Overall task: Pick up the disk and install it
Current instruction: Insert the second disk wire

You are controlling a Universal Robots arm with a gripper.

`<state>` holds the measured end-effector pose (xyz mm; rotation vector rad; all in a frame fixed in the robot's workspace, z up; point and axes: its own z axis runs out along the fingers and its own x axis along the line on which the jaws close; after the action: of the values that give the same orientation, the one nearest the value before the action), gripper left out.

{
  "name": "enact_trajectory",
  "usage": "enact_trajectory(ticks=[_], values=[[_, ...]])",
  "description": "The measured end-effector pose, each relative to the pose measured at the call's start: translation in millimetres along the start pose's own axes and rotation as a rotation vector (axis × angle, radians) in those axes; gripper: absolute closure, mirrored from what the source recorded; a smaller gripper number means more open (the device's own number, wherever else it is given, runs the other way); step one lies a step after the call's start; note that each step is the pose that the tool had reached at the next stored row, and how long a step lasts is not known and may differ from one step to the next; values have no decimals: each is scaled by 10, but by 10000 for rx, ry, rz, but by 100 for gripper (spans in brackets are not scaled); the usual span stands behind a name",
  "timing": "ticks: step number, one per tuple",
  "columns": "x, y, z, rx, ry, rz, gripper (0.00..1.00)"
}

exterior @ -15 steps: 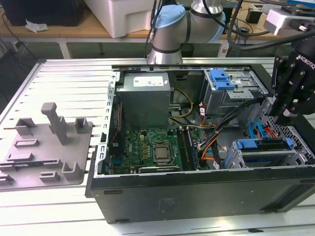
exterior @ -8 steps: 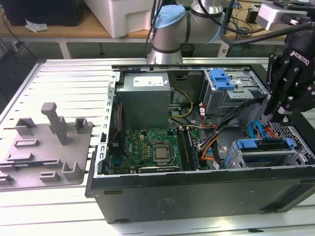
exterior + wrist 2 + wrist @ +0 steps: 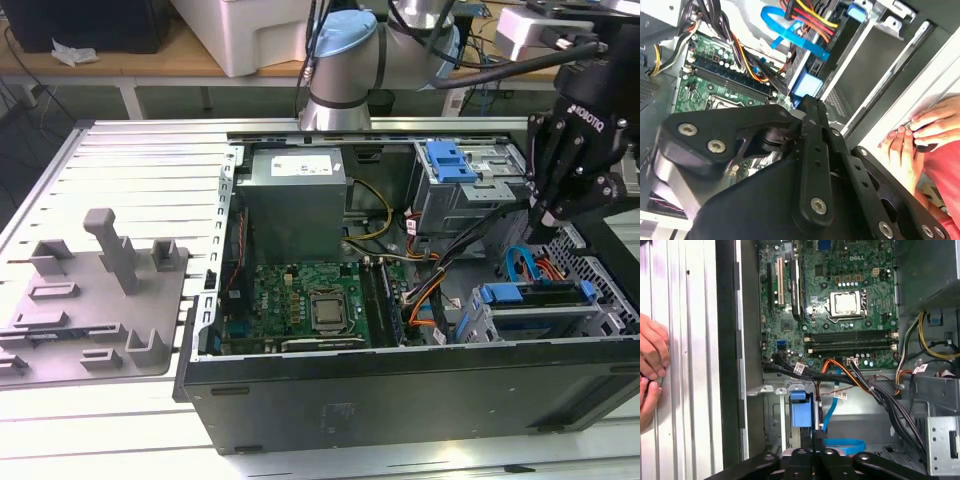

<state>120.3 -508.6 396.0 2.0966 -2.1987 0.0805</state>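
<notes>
While the open computer case (image 3: 400, 380) lies on its side on the ribbed metal counter (image 3: 140, 160), the gripper (image 3: 548, 215) hangs over the drive-bay corner of the case at the exterior view's right, its black body tilted and its tip reaching down among the cables. Just below and beside it sits the disk (image 3: 535, 296), already lying in its cage: a dark drive edged by a blue carrier frame, with a blue tab at the end that faces the motherboard. In the first wrist view the blue carrier tab (image 3: 801, 410) of the disk shows directly ahead of the gripper (image 3: 816, 447), with a flat blue data cable (image 3: 842, 444) curling just beside it. In the second wrist view the gripper (image 3: 807, 100) points at the same blue frame (image 3: 807, 85), and the black linkage hides much of the tip; the fingers are nearly shut, but whether they are touching the disk I cannot tell. The green motherboard (image 3: 310, 305) with its filled processor socket (image 3: 327, 312) fills the case floor, the grey power-supply box (image 3: 295, 195) stands beyond it, and a second blue latch (image 3: 450, 160) tops the upper bay. A grey moulded fixture (image 3: 95, 300) lies on the counter at the exterior view's left. A person's hands (image 3: 651, 365) rest on the counter just outside the case wall, seen in both wrist views.
</notes>
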Motion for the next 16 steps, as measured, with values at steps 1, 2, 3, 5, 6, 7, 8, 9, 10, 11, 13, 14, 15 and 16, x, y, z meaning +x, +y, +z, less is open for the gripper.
enact_trajectory(ticks=[1,2,3,5,6,7,8,9,10,11,13,14,15,16], values=[[1,28,1,16,16,1,89],[3,56,2,35,29,4,89],[4,101,4,70,47,9,89],[5,162,6,126,68,16,89],[4,174,7,138,88,18,89],[4,174,7,138,90,18,89],[4,174,6,138,94,18,89],[3,174,6,139,98,18,89],[4,174,6,139,102,18,89],[4,175,6,139,109,19,89],[3,174,6,140,123,19,89],[4,174,7,140,125,19,89],[3,175,6,140,131,19,89],[4,174,7,141,134,19,89]])
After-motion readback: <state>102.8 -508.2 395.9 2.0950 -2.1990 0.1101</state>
